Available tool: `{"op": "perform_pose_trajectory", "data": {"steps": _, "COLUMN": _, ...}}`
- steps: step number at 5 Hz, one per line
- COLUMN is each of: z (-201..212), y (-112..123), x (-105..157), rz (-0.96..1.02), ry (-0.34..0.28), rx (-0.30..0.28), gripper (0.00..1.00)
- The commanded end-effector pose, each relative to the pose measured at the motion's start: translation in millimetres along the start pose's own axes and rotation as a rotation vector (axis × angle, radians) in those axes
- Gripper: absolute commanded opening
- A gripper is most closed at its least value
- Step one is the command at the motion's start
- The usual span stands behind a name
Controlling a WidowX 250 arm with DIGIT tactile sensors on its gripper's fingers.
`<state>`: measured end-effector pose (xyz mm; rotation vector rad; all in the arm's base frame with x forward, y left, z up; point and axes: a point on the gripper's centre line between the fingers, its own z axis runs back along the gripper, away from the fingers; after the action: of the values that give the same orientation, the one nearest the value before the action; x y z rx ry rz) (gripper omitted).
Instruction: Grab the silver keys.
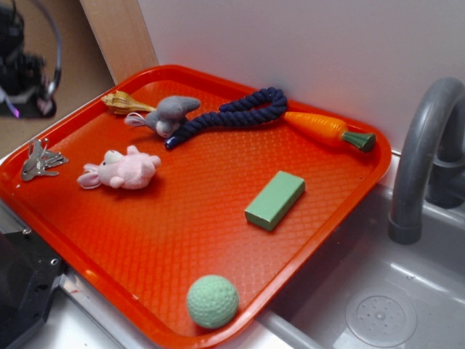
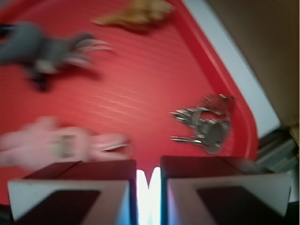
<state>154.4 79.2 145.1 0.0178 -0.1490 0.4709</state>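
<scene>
The silver keys (image 1: 40, 160) lie flat on the orange tray (image 1: 218, 218), close to its left rim. In the wrist view the silver keys (image 2: 206, 124) sit ahead and to the right of my gripper (image 2: 148, 165), a short way off and not touching it. The two fingers (image 2: 108, 171) stand close together with only a narrow bright slit between them and nothing held. The wrist view is blurred.
A pink plush toy (image 1: 120, 171) lies right of the keys, with a tan seashell (image 1: 125, 103) and grey plush (image 1: 171, 113) behind. A blue rope (image 1: 232, 113), carrot (image 1: 327, 129), green block (image 1: 275, 199) and green ball (image 1: 212, 300) share the tray. Sink and faucet (image 1: 421, 160) stand at right.
</scene>
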Motion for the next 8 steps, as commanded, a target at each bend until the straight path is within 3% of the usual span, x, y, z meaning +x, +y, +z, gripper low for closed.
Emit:
{"op": "perform_pose_trajectory", "data": {"steps": 1, "z": 42, "y": 20, "x": 15, "rz": 0.031, "ry": -0.041, "rx": 0.007, "gripper": 1.00}}
{"op": "perform_pose_trajectory", "data": {"steps": 2, "z": 14, "y": 38, "x": 15, "rz": 0.179, "ry": -0.042, "rx": 0.122, "gripper": 1.00}}
{"op": "perform_pose_trajectory", "data": {"steps": 3, "z": -2, "y": 60, "x": 16, "rz": 0.312, "ry": -0.047, "rx": 0.163, "gripper": 1.00}}
{"op": "perform_pose_trajectory", "data": {"steps": 4, "z": -23, "y": 67, "x": 25, "rz": 0.350, "ry": -0.052, "rx": 0.222, "gripper": 1.00}}
{"op": "perform_pose_trajectory", "data": {"steps": 5, "z": -30, "y": 75, "x": 28, "rz": 0.357, "ry": -0.064, "rx": 0.247, "gripper": 1.00}}
{"op": "perform_pose_trajectory", "data": {"steps": 7, "z": -63, "y": 68, "x": 28, "rz": 0.318, "ry": -0.052, "rx": 0.279, "gripper": 1.00}}
{"op": "perform_pose_trajectory", "data": {"steps": 8, "z": -77, "y": 78, "x": 19, "rz": 0.320, "ry": -0.068, "rx": 0.336, "gripper": 1.00}}
